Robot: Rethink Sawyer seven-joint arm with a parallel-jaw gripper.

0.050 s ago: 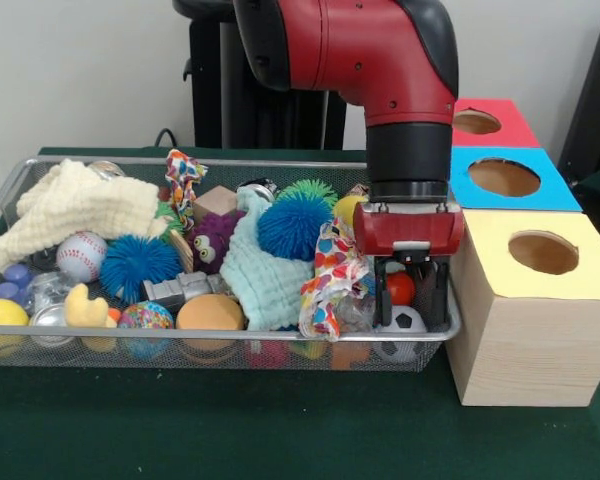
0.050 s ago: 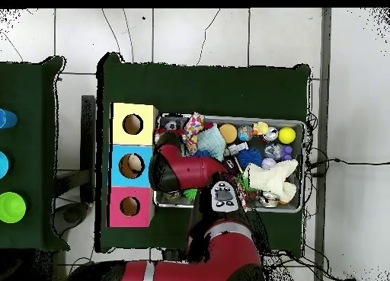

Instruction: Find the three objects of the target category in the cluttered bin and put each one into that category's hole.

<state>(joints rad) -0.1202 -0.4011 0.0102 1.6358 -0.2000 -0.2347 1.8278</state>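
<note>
The gripper (image 1: 410, 290) is down inside the wire bin (image 1: 230, 345), at the end nearest the three boxes; its dark fingers (image 1: 439, 290) stand spread, one on each side of a small red ball (image 1: 401, 288), and I cannot tell if they already touch it. Just below lies a small soccer ball (image 1: 408, 322); beside it hangs a colourful patterned cloth (image 1: 330, 275). I judge the step to be the grasp of the red ball; to do it well, the fingers should close slowly and centred, so the ball does not roll away; the cloth should stay out of the pinch. The yellow box (image 1: 535, 300), the blue box (image 1: 505, 180) and the red box (image 1: 485, 122) wait near; which hole is right, I cannot say.
</note>
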